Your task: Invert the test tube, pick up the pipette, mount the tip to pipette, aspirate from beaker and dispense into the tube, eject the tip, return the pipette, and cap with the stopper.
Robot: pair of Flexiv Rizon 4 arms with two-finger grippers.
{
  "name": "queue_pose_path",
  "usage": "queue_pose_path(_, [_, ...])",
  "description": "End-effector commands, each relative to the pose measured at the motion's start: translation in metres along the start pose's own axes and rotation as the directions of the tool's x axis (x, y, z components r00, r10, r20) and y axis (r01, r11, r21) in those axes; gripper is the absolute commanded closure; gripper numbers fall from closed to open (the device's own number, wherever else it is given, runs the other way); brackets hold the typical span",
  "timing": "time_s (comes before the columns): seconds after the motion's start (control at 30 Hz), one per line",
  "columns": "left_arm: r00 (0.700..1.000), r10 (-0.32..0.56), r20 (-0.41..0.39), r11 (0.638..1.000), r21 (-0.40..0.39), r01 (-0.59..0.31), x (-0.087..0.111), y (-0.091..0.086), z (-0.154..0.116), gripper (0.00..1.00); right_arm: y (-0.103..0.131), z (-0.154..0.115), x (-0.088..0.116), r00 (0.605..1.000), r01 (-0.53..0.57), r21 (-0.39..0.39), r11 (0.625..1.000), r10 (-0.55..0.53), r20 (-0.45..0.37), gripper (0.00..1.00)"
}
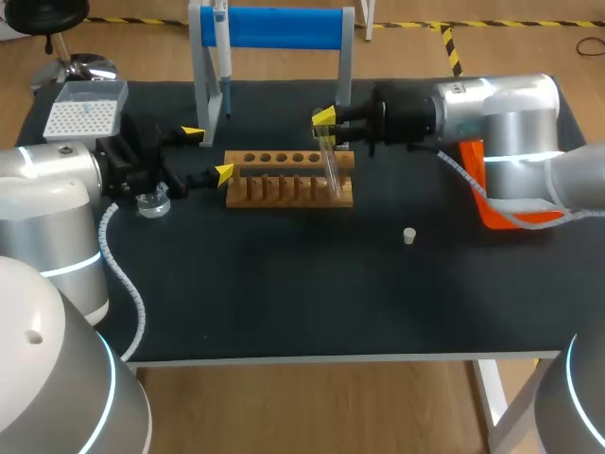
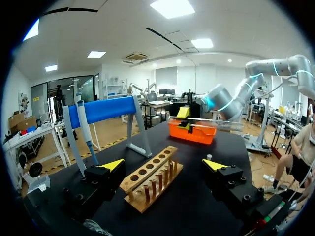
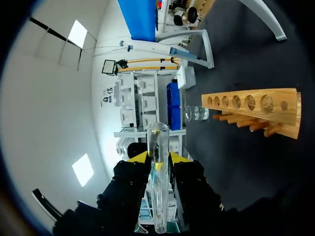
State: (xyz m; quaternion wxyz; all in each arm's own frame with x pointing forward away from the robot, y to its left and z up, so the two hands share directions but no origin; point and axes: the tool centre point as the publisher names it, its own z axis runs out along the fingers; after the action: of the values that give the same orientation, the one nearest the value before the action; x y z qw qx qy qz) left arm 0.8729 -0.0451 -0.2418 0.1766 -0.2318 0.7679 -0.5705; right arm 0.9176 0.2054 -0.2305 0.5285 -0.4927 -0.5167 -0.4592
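My right gripper (image 1: pixel 327 127) is shut on a clear test tube (image 1: pixel 332 168), held tilted above the right end of the wooden rack (image 1: pixel 284 180). In the right wrist view the tube (image 3: pixel 158 187) lies between the yellow-tipped fingers (image 3: pixel 139 158), with the rack (image 3: pixel 256 109) ahead. Left of the rack, my left gripper (image 1: pixel 209 153) stands open and empty; its own view shows the rack (image 2: pixel 151 178) just ahead of the gripper (image 2: pixel 164 165). The pipette (image 1: pixel 223 52) hangs on the blue-barred stand (image 1: pixel 274 28). A small stopper (image 1: pixel 409 235) lies on the mat to the right.
A white tip box (image 1: pixel 87 106) stands at the back left. A small glass beaker (image 1: pixel 151 202) sits under my left wrist. An orange bin (image 1: pixel 487 194) lies below my right arm. The dark mat (image 1: pixel 302 293) stretches to the front edge.
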Motion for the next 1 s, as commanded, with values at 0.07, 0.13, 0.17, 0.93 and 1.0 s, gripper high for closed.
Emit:
queue_pose_path(0.07, [1.0,0.0,0.002,1.0,0.002,0.0,0.0001,0.0005,0.0008,0.0,-0.0027,-0.0027,0.0046,0.999,0.024,-0.018,1.0,-0.025,-0.031,1.0])
queue_pose_path(0.13, [1.0,0.0,0.002,1.0,0.002,0.0,0.0001,0.0005,0.0008,0.0,-0.0029,-0.0035,0.0065,0.998,0.037,-0.025,0.999,-0.039,-0.053,1.0])
queue_pose_path(0.17, [1.0,0.0,0.002,1.0,0.002,0.0,0.0001,0.0005,0.0008,0.0,-0.0028,-0.0038,0.0073,0.998,0.037,-0.026,0.999,-0.039,-0.057,1.0])
queue_pose_path(0.93, [1.0,0.0,0.002,1.0,0.002,0.0,0.0001,0.0005,0.0008,0.0,-0.0032,-0.0046,0.0086,0.996,0.068,-0.023,0.997,-0.069,-0.054,1.0])
queue_pose_path(1.0, [0.999,0.031,0.027,0.999,0.032,-0.032,-0.0015,-0.0053,-0.0014,0.0,-0.0032,-0.0046,0.0086,0.996,0.068,-0.023,0.997,-0.069,-0.054,1.0])
